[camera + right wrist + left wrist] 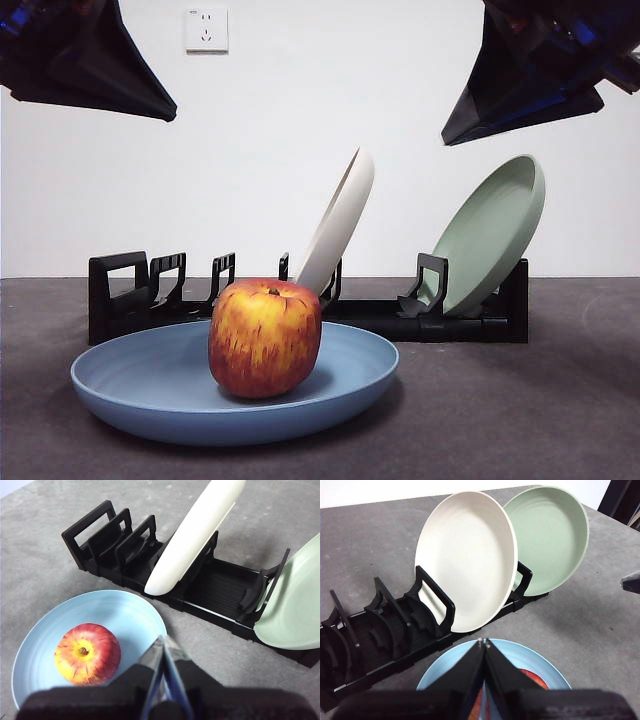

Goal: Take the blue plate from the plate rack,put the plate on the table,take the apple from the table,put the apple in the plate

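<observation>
Blue and shallow, the blue plate (150,395) lies flat on the table (560,410) in the lower left and centre of the front view, nearest the camera. On it sits the apple (265,338), red with yellow streaks, stem dimple up, resting a little right of the plate's middle. In the right wrist view the apple (88,654) sits in the plate (115,615) toward the lower left of the frame.

Just behind the plate, the black plate rack (470,325) runs across the middle of the front view. Its prongs at the left end stand bare. A cream-white plate (340,225) leans in a slot near the rack's centre, tilted to the right at the top. A sage-green plate (490,235) leans at the right end of the rack, its hollow face turned toward the camera.

Both arms hang high above the table, clear of everything. In each wrist view the black jaws meet at their tips: the left gripper (484,642) is closed on nothing over the far edge of the blue plate, and the right gripper (163,640) is likewise closed and empty beside the plate's rim. In the front view they show only as dark shapes at the upper left and upper right corners.

Farthest back, a white wall carries a socket (206,29) in the upper left.
</observation>
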Action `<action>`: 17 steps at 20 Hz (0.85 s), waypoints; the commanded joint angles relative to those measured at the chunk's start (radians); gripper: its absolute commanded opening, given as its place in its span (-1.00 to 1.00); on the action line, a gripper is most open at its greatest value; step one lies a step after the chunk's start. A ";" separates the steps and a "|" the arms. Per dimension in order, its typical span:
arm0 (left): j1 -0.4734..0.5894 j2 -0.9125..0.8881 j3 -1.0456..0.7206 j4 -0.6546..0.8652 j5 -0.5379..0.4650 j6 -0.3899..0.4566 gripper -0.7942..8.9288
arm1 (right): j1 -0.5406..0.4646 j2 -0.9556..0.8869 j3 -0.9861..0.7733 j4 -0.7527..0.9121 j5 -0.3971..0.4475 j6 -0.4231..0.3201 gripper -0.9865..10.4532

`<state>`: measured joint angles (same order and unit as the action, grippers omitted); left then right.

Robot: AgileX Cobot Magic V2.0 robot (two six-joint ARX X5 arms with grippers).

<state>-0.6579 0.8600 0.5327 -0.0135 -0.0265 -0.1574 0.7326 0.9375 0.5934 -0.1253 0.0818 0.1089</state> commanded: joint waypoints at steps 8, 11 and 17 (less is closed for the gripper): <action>0.026 -0.211 -0.004 -0.122 -0.077 0.138 -0.84 | 0.000 -0.003 -0.004 0.008 0.003 0.010 -0.83; 0.159 -0.364 -0.016 -0.182 -0.071 0.185 -0.84 | 0.000 -0.003 -0.004 0.008 0.003 0.010 -0.83; 0.512 -0.678 -0.219 -0.189 -0.039 0.184 -0.84 | 0.000 -0.003 -0.004 0.009 0.003 0.010 -0.83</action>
<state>-0.1516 0.1871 0.3241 -0.2035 -0.0677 0.0128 0.7326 0.9367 0.5934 -0.1253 0.0822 0.1089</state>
